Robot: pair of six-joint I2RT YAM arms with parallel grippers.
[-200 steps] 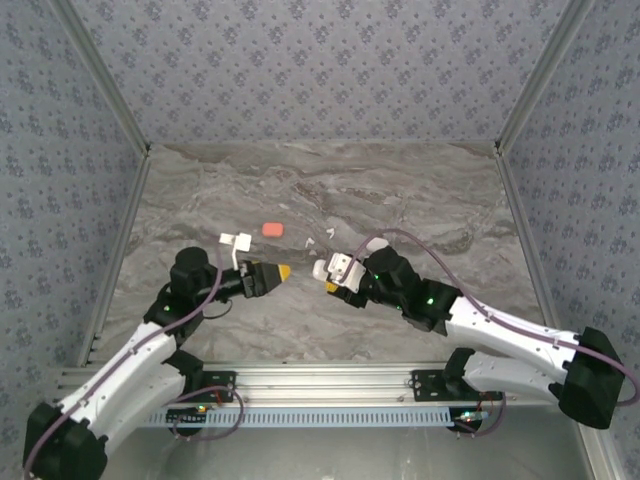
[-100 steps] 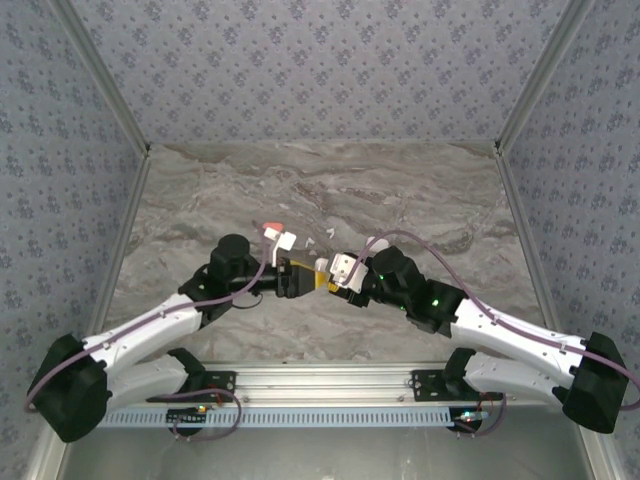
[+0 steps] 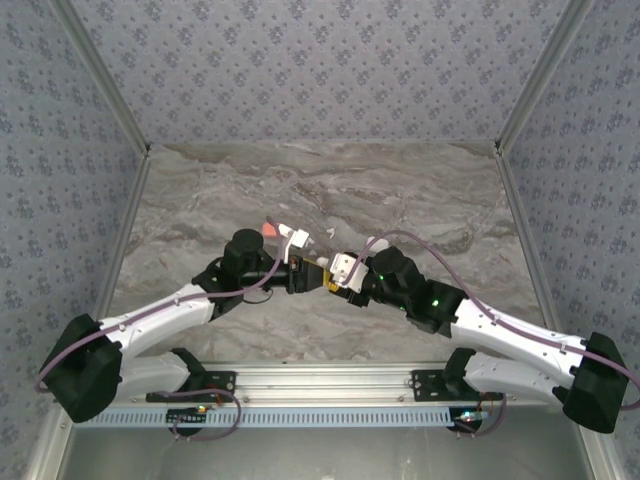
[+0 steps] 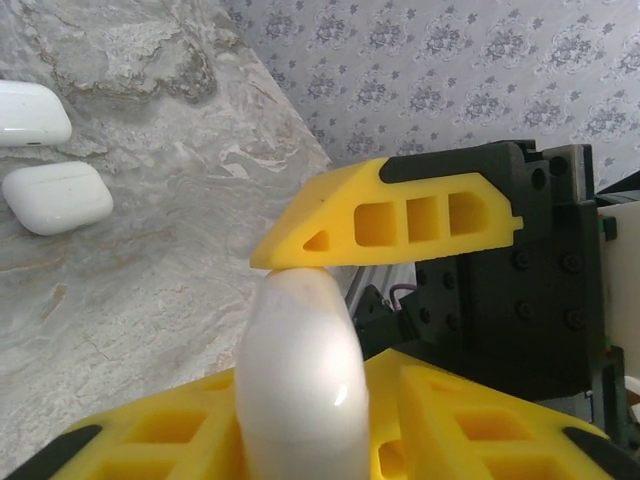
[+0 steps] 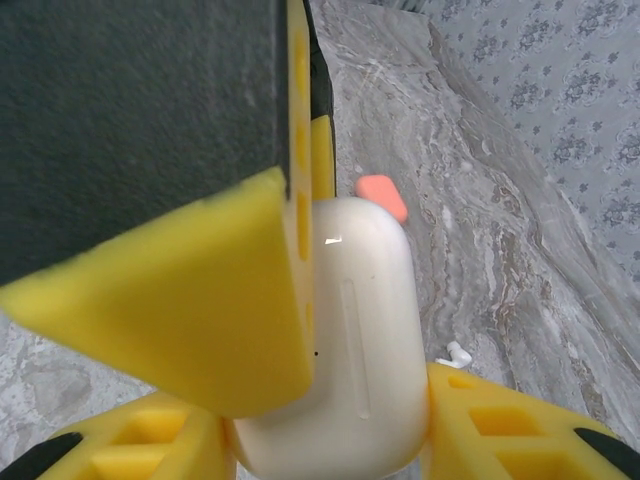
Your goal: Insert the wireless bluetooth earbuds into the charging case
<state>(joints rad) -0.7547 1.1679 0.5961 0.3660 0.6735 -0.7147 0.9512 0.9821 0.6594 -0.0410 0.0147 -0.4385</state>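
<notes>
A closed white charging case point(image 5: 365, 340) is held off the marble in my right gripper, and both grippers meet at the table's middle. My right gripper point(image 3: 337, 281) is shut on the case, with its yellow fingers point(image 5: 520, 425) on either side of it. My left gripper point(image 3: 314, 275) is closing on the same case point(image 4: 300, 370) from the opposite side. One of its fingers point(image 5: 200, 310) lies across the case's face. The right gripper's finger point(image 4: 390, 220) rests on the case's top edge. One white stemmed earbud point(image 5: 455, 355) lies on the table beyond the case.
An orange-red case point(image 3: 272, 228) lies behind the left wrist, and it shows past the held case point(image 5: 382, 197). Two more closed white cases point(image 4: 30, 112) point(image 4: 58, 197) lie side by side on the marble. Patterned walls close in the table on three sides.
The left arm has swung in from the left to the centre, and its gripper is closing around the case that the right gripper holds. The right arm has barely moved.
</notes>
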